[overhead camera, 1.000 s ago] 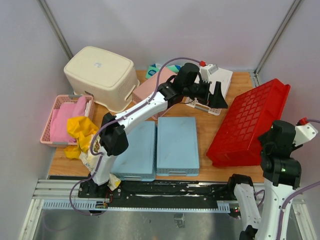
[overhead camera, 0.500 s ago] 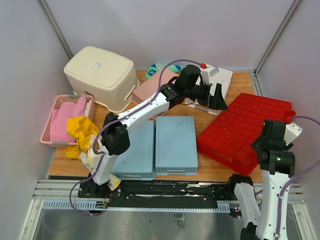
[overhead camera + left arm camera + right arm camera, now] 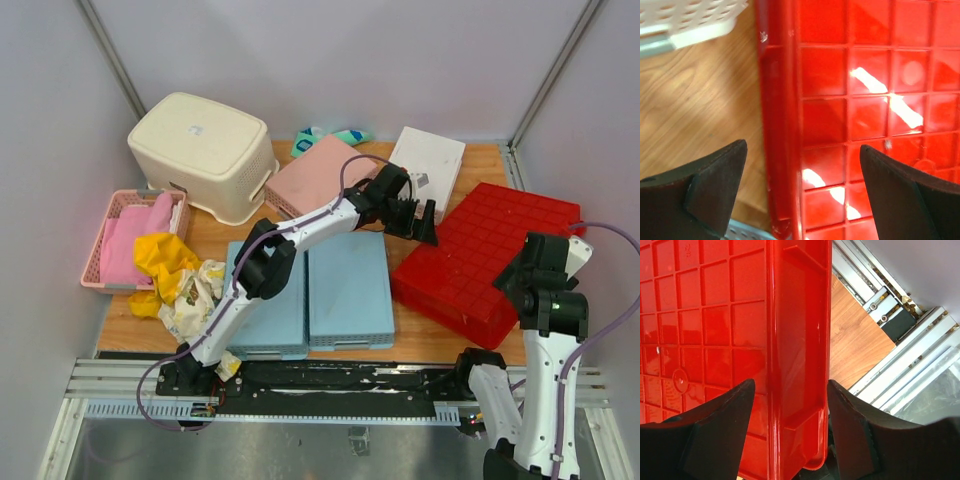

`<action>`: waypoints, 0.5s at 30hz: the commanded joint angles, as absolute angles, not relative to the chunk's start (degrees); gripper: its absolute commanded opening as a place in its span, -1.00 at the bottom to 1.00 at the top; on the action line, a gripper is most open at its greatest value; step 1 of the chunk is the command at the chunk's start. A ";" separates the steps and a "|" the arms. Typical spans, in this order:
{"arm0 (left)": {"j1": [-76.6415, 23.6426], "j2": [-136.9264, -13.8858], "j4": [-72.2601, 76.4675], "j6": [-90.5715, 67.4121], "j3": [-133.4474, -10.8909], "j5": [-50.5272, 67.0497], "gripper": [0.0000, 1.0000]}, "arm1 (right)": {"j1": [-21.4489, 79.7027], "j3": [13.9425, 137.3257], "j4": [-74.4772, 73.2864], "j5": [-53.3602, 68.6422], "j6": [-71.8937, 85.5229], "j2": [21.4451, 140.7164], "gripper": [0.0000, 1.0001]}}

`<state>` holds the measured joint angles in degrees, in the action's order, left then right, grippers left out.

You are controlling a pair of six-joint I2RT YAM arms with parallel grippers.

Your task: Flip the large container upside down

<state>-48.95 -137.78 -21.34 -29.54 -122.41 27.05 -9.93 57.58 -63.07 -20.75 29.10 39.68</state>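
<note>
The large cream-beige tub (image 3: 200, 150) stands at the back left with its closed base facing up and a handle slot on its near right side. Neither gripper is near it. My left gripper (image 3: 420, 215) is open, its fingers wide apart over the left rim of the red tray (image 3: 490, 265). In the left wrist view the gripper (image 3: 802, 150) straddles that rim (image 3: 780, 125). My right gripper (image 3: 791, 385) is open, with one finger on each side of the tray's right rim (image 3: 800, 340). The tray lies ribbed side up.
A pink basket (image 3: 100, 255) with pink cloth sits at the left, with yellow cloth (image 3: 165, 260) beside it. Two blue flat boxes (image 3: 345, 290) lie at the centre front. A pink box (image 3: 315, 170) and a white lattice basket (image 3: 430, 160) are at the back.
The red tray has dropped from standing tilted on its edge to lying flat. My left gripper has moved forward and down to the tray's left rim. The right arm has swung inward.
</note>
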 commanded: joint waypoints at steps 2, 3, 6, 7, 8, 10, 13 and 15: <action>-48.95 -138.07 -23.78 -28.05 -122.19 26.54 0.98 | -9.32 57.24 -62.84 -19.66 28.27 39.85 0.28; -49.05 -138.08 -23.55 -28.24 -121.81 27.82 0.98 | -9.32 56.93 -62.62 -19.18 28.46 40.03 0.28; -49.66 -137.30 -22.90 -28.92 -120.92 32.04 0.98 | -9.40 55.74 -61.70 -17.51 28.92 40.86 0.29; -49.99 -136.63 -22.21 -29.22 -120.33 33.46 0.98 | -9.38 55.46 -61.46 -17.08 29.02 41.18 0.29; -50.27 -135.77 -21.50 -29.59 -119.43 34.67 0.98 | -9.36 55.25 -61.12 -16.54 29.01 41.48 0.29; -50.88 -133.97 -18.84 -30.86 -117.09 37.42 0.98 | -9.47 54.80 -60.20 -15.63 28.89 42.16 0.29; -51.77 -132.35 -17.21 -32.45 -114.19 40.46 0.98 | -9.56 54.16 -58.72 -14.17 28.64 43.36 0.29; -52.36 -131.32 -17.01 -32.68 -112.39 40.63 0.98 | -9.82 54.01 -57.82 -13.36 28.36 44.34 0.29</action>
